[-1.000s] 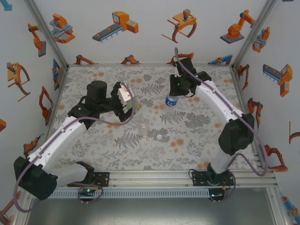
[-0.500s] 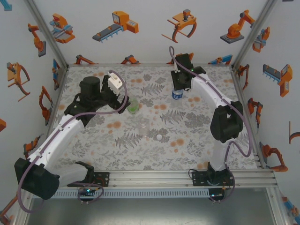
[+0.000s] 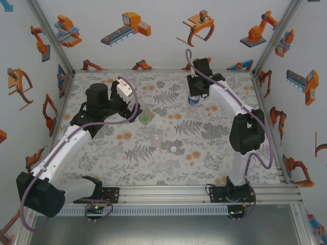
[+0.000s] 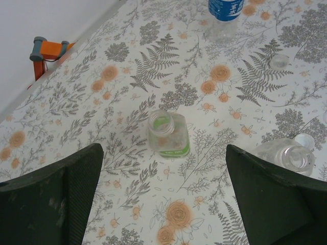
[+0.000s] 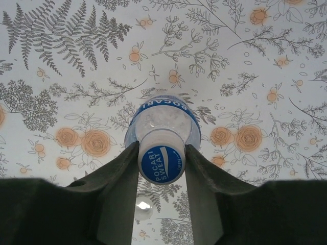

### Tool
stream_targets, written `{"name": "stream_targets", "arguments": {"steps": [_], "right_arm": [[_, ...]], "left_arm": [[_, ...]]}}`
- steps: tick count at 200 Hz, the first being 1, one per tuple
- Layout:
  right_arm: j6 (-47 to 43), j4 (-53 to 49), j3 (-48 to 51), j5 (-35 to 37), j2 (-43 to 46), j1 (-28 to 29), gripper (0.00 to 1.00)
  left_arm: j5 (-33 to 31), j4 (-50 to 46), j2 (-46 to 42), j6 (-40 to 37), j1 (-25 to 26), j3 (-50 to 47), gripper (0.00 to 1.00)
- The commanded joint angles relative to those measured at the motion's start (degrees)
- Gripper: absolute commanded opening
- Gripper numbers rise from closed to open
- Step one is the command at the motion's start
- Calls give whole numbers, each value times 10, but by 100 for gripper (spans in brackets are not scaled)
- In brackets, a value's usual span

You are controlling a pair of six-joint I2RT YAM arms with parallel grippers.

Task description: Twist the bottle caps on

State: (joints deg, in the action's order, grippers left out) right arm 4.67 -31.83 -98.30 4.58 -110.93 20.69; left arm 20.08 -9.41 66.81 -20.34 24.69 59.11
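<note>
The blue-label bottle (image 3: 193, 99) stands at the back right. Its blue-and-white bottle cap (image 5: 161, 163) sits on its neck. My right gripper (image 5: 161, 153) comes down from above, a finger lying against each side of that cap. The green-tinted bottle (image 4: 167, 135) stands uncapped mid-table, just beyond my left gripper (image 4: 163, 204), which is wide open with nothing in it. The plain clear bottle (image 4: 288, 155) lies uncapped on its side to the right, with a white cap (image 4: 304, 140) on the table beside it. A pale translucent cap (image 4: 279, 62) lies farther back.
In the top view the green-tinted bottle (image 3: 145, 115), clear bottle (image 3: 157, 138) and white cap (image 3: 173, 149) form a loose diagonal across the middle of the floral table (image 3: 214, 163). White walls with orange robot pictures close off three sides.
My left gripper drew back to the left, off the green-tinted bottle. My right wrist turned upright over the blue-label bottle, which shifted slightly toward the back wall.
</note>
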Motion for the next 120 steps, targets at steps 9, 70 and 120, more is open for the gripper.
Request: {"name": "stream_targets", "arguments": {"steps": [9,70,120], "right_arm": [[-5,-8,1,8,8,0,52],[-9,-45,-23,-1,46,0,68],[-29,-53,17,-32,114,10,72]], "left_arm": [[20,15,-11,-4,-3,-7,97],[2,47,-16,39,-9,-19,97],[11,47,-41,71,-11,-15,97]]}}
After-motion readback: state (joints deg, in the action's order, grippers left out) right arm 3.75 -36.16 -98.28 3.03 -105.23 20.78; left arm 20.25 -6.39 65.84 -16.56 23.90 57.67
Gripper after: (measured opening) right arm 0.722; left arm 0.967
